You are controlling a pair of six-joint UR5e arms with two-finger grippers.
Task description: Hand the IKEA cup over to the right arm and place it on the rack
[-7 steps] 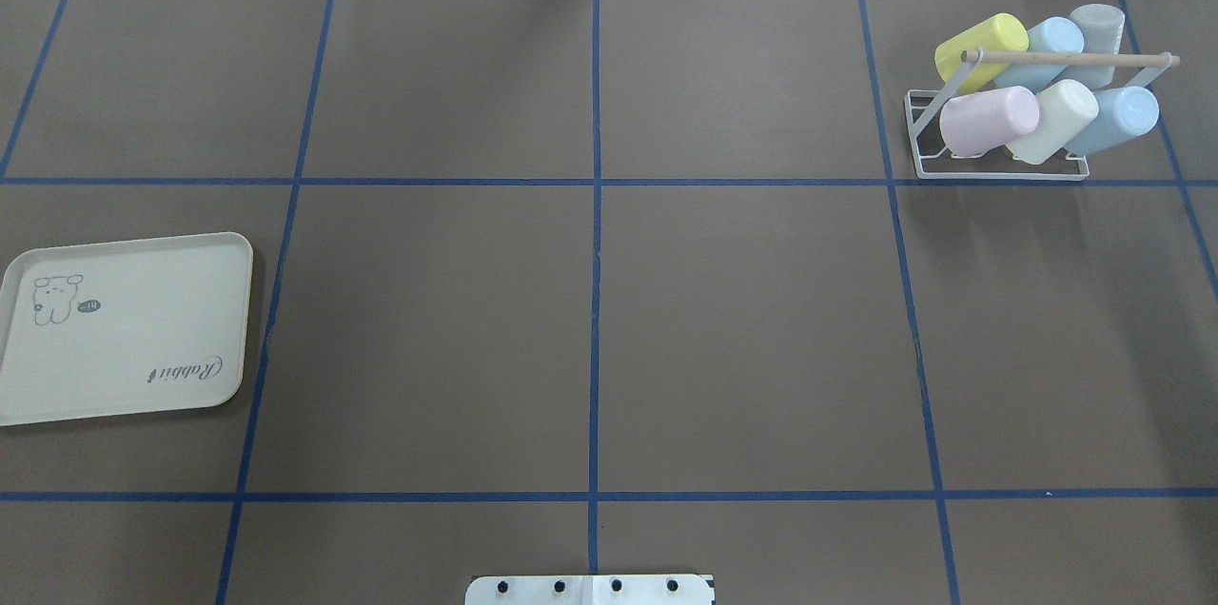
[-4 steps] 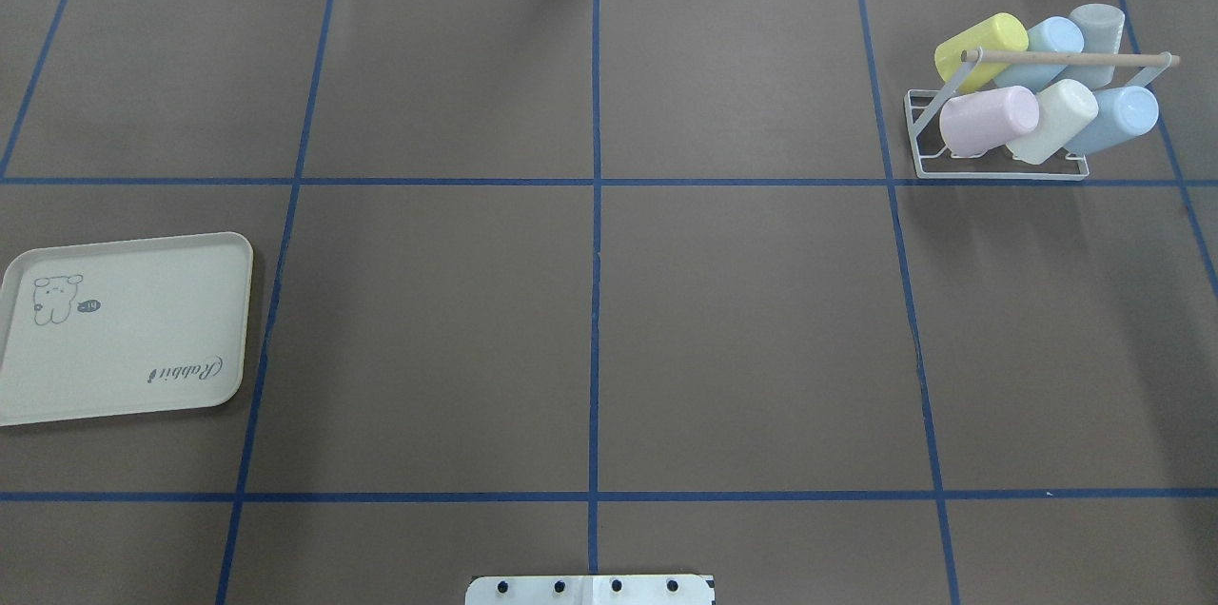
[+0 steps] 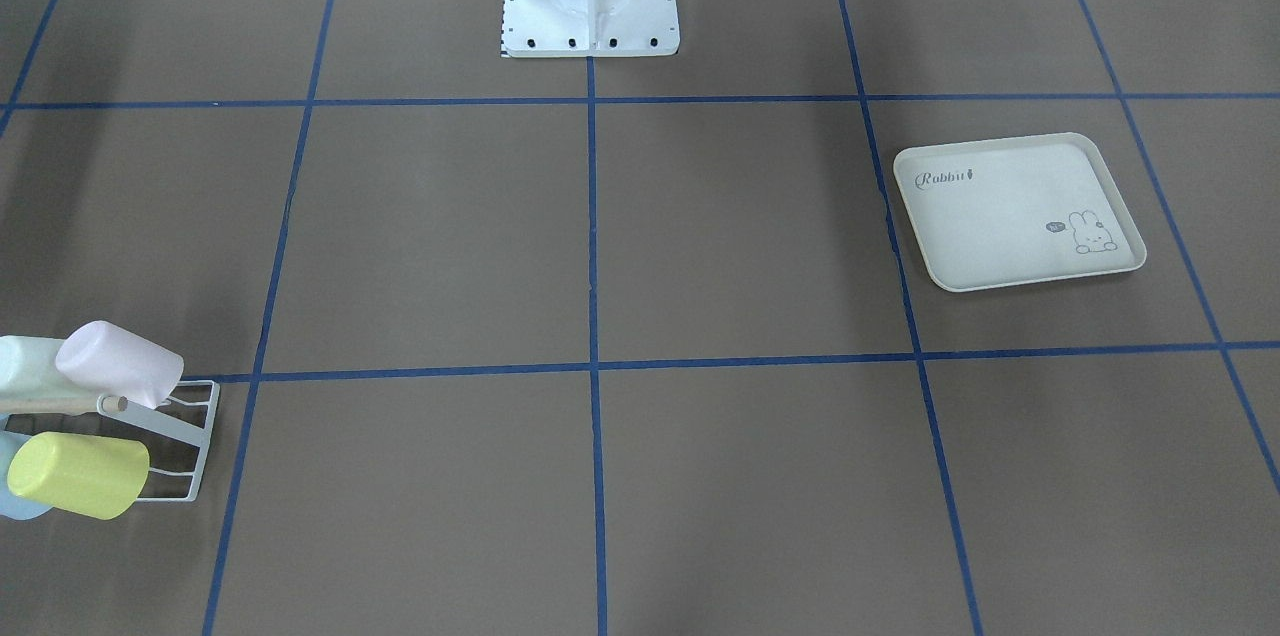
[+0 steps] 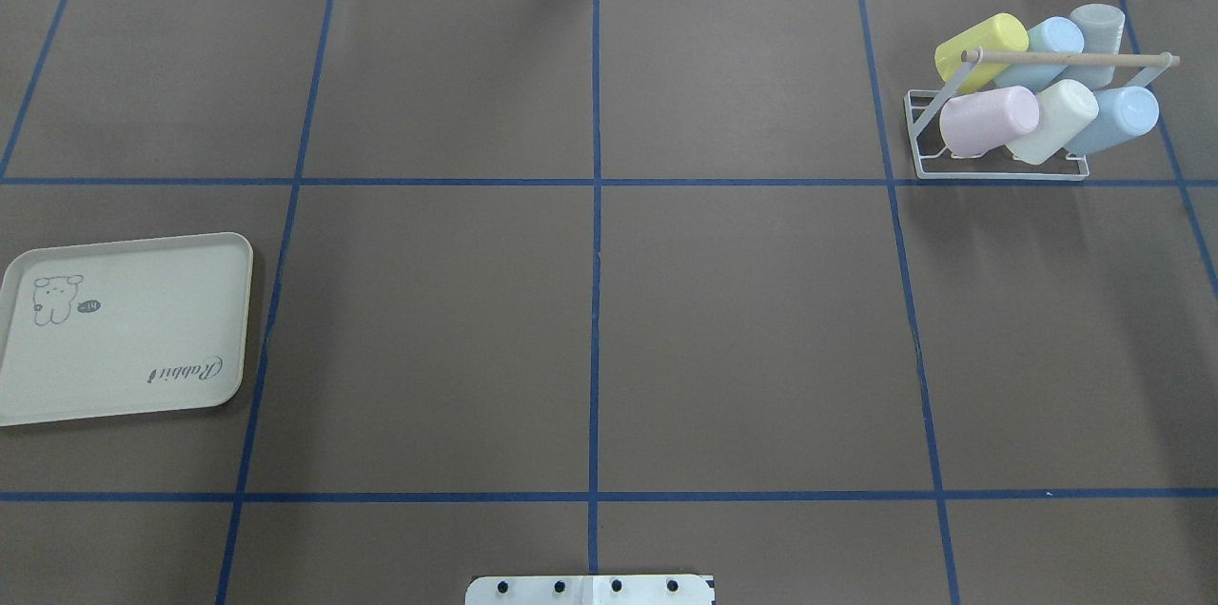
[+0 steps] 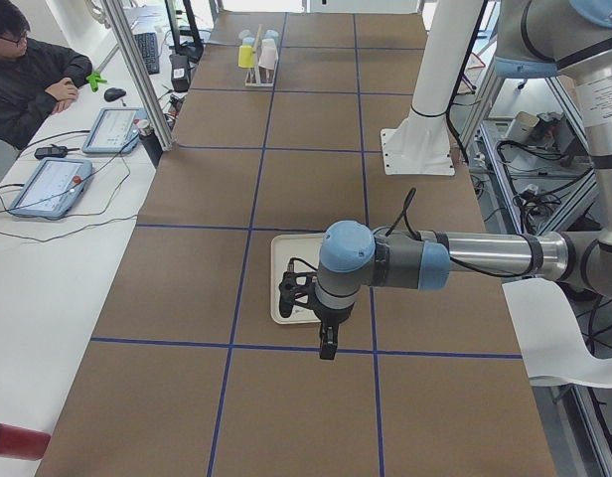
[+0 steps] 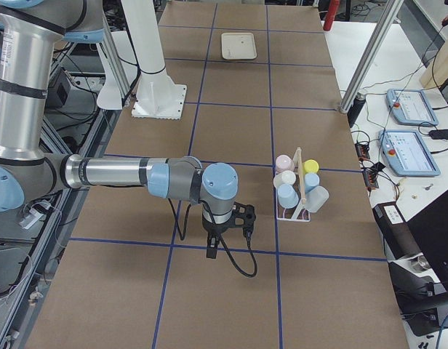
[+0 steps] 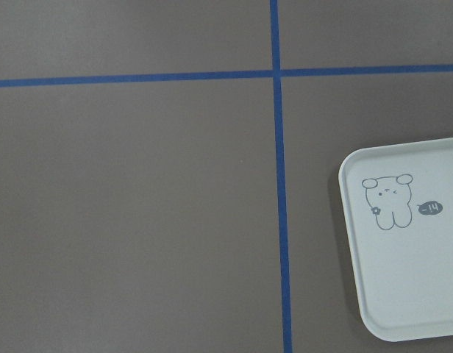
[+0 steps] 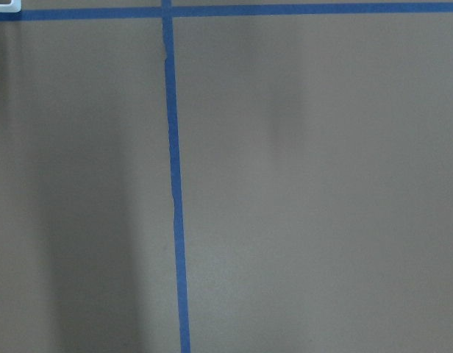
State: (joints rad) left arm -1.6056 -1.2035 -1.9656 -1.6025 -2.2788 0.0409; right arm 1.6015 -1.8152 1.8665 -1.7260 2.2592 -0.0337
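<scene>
The white wire rack [image 4: 999, 175] with its wooden rod [image 4: 1066, 59] stands at the table's far right. Several IKEA cups lean on it: yellow [image 4: 980, 44], pink [image 4: 988, 120], cream [image 4: 1054, 120], grey, and two light blue ones. In the front-facing view the rack [image 3: 195, 436] sits at the lower left. The right arm [image 6: 122, 173] reaches out low over the table, its gripper [image 6: 211, 251] pointing down, left of the rack [image 6: 295, 216]. My left gripper [image 5: 328, 346] hangs near the tray's near edge. Both grippers are open. No cup shows at either one.
A cream rabbit-printed tray [image 4: 124, 329] lies bare at the left of the table, also in the left wrist view [image 7: 410, 257]. The robot's white base [image 4: 590, 589] sits at the near edge. A person sits at a side desk [image 5: 33, 70] with tablets.
</scene>
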